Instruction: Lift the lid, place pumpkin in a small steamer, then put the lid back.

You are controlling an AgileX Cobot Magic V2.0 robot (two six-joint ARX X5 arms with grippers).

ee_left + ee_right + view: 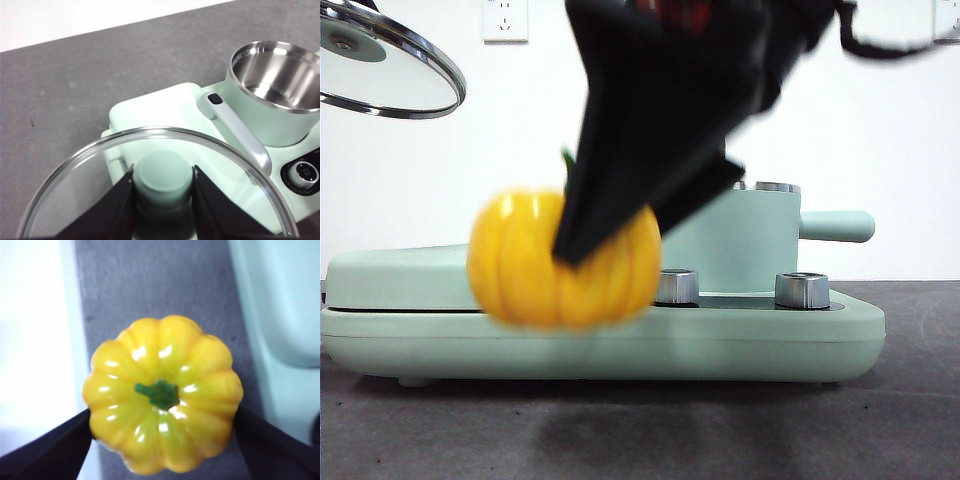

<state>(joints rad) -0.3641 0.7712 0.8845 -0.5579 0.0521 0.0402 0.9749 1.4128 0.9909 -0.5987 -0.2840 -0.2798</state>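
Observation:
The yellow-orange ribbed pumpkin (560, 260) (162, 392) hangs above the grey table in front of the long appliance, held by my right gripper (610, 225) (162, 435), whose black jaws press its two sides. My left gripper (162, 187) is shut on the mint-green knob of the clear glass lid (90, 175), held high at the upper left of the front view, where the lid (390, 65) tilts in the air. The small steamer (745, 240) (275, 90) stands uncovered on the appliance, its steel inside empty and its stubby handle pointing right.
The long mint-green appliance base (600, 335) carries two silver knobs (802, 290) and a flat mint-green cover with a chrome handle (240, 132). A wall socket (505, 20) sits on the white wall behind. Grey table surface (640, 430) lies in front.

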